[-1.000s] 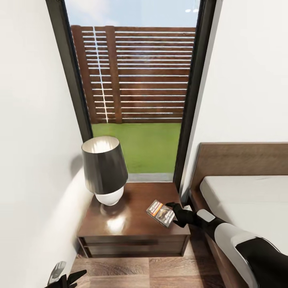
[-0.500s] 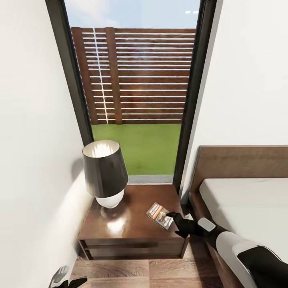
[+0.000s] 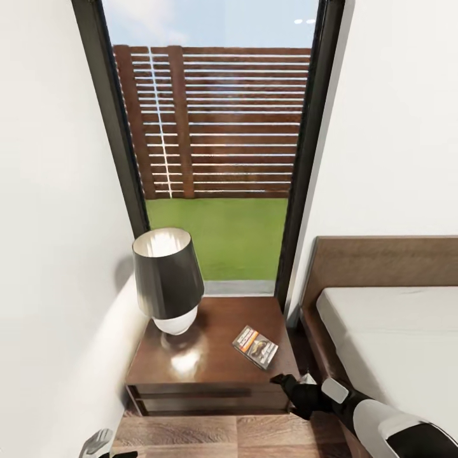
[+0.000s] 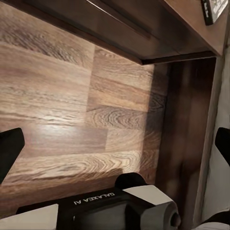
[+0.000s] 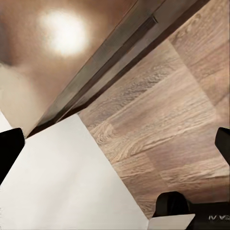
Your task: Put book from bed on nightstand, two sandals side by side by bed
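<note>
The book (image 3: 255,346), with its orange band, lies flat on the right part of the dark glossy nightstand (image 3: 191,362); its corner also shows in the left wrist view (image 4: 213,7). My right gripper (image 3: 280,380) hovers open and empty just off the nightstand's front right corner, a short way from the book. Its fingertips (image 5: 9,148) stand wide apart over the wood floor. My left gripper (image 3: 102,445) hangs low in front of the nightstand, open with nothing in it. The bed (image 3: 381,331) lies to the right. The sandals are out of view.
A black-shaded lamp (image 3: 166,280) stands on the nightstand's left half. A white wall (image 3: 51,254) closes in on the left and a tall window (image 3: 216,159) is behind. A narrow strip of floor (image 3: 254,432) runs between nightstand and bed frame.
My right gripper has let go of the book and drawn back off the nightstand toward me. The book stays lying on the top. The view has tilted slightly.
</note>
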Robot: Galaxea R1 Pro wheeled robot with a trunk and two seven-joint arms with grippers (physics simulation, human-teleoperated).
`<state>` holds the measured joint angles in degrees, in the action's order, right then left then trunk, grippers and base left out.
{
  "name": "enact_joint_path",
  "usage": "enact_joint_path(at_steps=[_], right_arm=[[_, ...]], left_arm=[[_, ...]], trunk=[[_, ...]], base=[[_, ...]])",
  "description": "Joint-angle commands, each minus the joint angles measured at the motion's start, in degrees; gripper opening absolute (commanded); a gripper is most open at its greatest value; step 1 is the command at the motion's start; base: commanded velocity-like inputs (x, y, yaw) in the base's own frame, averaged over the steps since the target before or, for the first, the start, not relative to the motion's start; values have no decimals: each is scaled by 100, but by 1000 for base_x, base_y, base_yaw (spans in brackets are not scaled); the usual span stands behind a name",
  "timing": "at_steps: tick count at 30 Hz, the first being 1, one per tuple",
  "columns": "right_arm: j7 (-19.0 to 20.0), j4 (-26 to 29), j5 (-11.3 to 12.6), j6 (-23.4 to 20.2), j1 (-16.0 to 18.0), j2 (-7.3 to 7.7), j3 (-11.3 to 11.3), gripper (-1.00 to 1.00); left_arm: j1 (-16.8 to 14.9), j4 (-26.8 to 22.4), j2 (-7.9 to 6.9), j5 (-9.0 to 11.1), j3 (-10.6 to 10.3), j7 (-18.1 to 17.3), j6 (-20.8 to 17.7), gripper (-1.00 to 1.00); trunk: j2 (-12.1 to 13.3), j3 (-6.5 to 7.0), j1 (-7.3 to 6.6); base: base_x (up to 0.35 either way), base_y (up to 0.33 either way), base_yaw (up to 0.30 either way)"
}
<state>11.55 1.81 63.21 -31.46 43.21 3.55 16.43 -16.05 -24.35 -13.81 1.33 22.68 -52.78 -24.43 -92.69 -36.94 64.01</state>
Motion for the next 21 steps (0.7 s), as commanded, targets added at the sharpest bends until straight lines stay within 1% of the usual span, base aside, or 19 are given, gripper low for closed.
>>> enact_joint_path(at_steps=[1,6,8,12,17,19,21], right_arm=[[26,-28,-5,-9,-34,9,48,100],[24,-321,-82,141,-149,37,47,100],[16,-405,-107,267,-201,51,47,100],[10,-454,-126,384,-383,98,51,100],[7,-477,-135,493,-639,152,52,100],[6,-481,-141,548,-727,172,53,100],[6,-485,-207,628,-873,215,53,100]], left_arm=[[-3,10,0,10,19,23,-44,100],[-3,188,-24,2,13,388,167,100],[-3,324,-31,0,11,575,344,100],[-3,504,-33,-1,6,773,544,100],[-3,660,-27,-11,0,948,688,100],[-3,705,-23,-44,-3,1022,733,100],[-3,765,-17,-149,-6,1137,814,100]], trunk=[[39,13,-23],[239,103,-133],[320,139,-177],[480,211,-265],[681,300,-375],[761,336,-419],[841,372,-462]], base=[[0,0,0],[0,0,0],[0,0,0],[0,0,0],[0,0,0],[0,0,0],[0,0,0]])
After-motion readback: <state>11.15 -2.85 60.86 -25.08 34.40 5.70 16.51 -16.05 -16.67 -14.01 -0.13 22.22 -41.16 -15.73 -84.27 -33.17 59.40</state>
